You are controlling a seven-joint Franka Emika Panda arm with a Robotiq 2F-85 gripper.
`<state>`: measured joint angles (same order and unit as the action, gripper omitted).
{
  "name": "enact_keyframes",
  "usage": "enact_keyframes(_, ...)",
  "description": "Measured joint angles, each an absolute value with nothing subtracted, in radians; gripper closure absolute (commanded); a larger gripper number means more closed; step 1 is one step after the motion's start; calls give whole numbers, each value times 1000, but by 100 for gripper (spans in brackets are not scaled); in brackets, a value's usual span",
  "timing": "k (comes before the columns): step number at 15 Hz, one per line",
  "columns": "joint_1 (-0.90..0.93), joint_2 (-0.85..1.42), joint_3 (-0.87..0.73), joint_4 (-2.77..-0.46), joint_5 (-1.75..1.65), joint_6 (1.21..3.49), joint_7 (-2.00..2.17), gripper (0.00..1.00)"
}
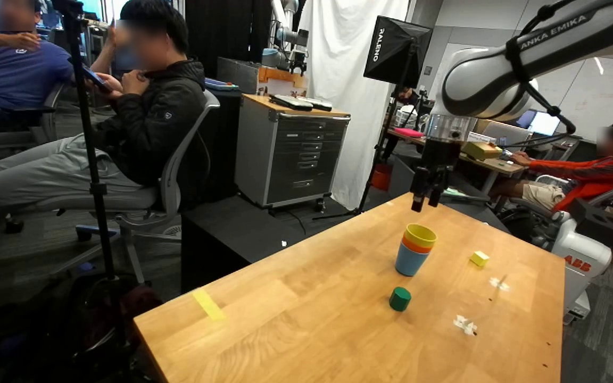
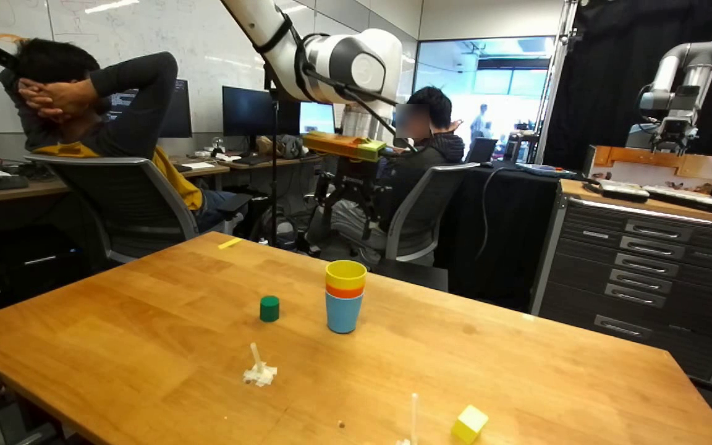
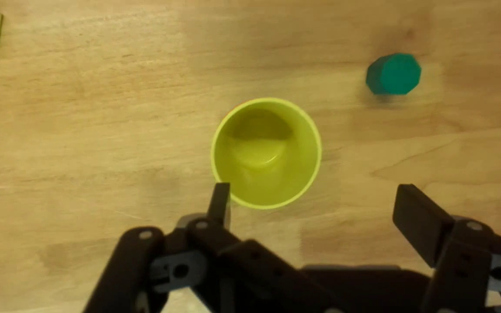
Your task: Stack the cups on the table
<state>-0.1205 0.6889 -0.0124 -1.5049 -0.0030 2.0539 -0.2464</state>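
The three cups stand upright in one nested stack on the wooden table [image 1: 312,314]. The yellow cup [image 1: 421,235] is on top, the orange-red cup [image 1: 416,245] shows as a thin band, and the blue cup [image 1: 411,260] is at the bottom. They stack the same way in an exterior view: yellow [image 2: 345,275], orange-red [image 2: 344,292], blue [image 2: 343,312]. My gripper [image 1: 425,203] is open and empty above the stack, apart from it. In the wrist view, the gripper [image 3: 313,189] has its fingers wide apart. The yellow cup [image 3: 265,174] lies beyond the left fingertip, hiding the lower cups almost wholly.
A dark green block [image 1: 400,299] stands beside the stack. A small yellow block [image 1: 479,258] lies on the table. Thin pale rods stand up from white tape patches [image 2: 260,373]. A strip of yellow tape [image 1: 208,304] is near a table corner. People sit around the table.
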Motion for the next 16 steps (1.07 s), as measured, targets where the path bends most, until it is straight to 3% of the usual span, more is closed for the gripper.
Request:
enact_keyframes(8, -71, 497, 5, -1670, -125, 1696, -369, 0)
enact_keyframes(16, -68, 481, 5, -1700, -151, 1681, -368, 0)
